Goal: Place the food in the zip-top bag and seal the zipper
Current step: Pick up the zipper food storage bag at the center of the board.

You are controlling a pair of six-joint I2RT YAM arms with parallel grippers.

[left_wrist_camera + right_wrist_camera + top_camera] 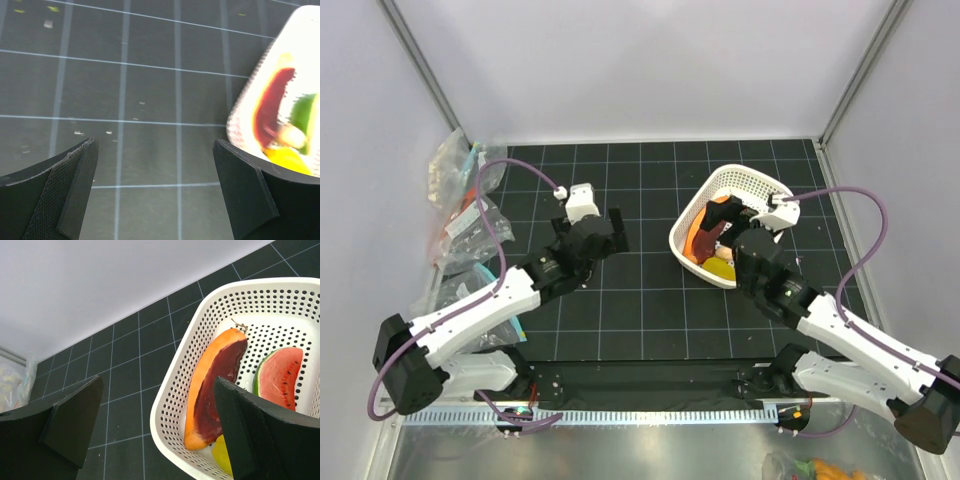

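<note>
Left gripper (155, 144): hovering over the desk (150, 75) left of the basket (167, 405), jaws gaping.
Right gripper (159, 381): hanging above the basket, jaws gaping.
Food (212, 387): lying inside the basket.

- The table (650, 300) is covered by a dark mat ruled with a grid of thin pale lines.
- A white lattice basket (745, 178) sits toward the back right, turned askew to the grid.
- A heap of clear bags (450, 170) lies along the left edge against the wall, among them a bag with an orange-red strip (460, 218).
- Small pale specks (79, 133) dot the mat.
</note>
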